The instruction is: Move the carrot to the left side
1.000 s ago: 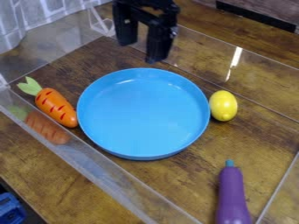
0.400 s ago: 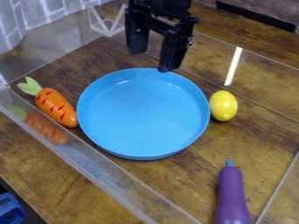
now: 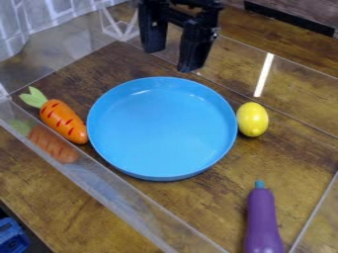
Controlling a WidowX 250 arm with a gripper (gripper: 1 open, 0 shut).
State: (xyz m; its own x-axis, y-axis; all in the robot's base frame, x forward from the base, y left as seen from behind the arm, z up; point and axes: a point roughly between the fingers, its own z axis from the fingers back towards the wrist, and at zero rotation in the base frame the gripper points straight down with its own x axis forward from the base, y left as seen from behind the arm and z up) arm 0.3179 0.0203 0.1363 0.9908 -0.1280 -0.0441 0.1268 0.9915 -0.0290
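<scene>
The carrot is small and orange with dark cross grooves and a light green top. It lies on the wooden table at the far left, just left of the blue plate, close to the clear wall. My gripper hangs over the table at the back, beyond the plate's far rim. Its black fingers stand apart, open, with nothing between them. It is well away from the carrot, up and to the right of it.
A yellow lemon sits right of the plate. A purple eggplant lies at the front right. Clear plastic walls run along the table's left and front edges. The carrot is mirrored in the left wall.
The gripper swung right and down toward the plate's far rim, then rose back a little. It stayed open. The carrot, the lemon and the eggplant have not moved.
</scene>
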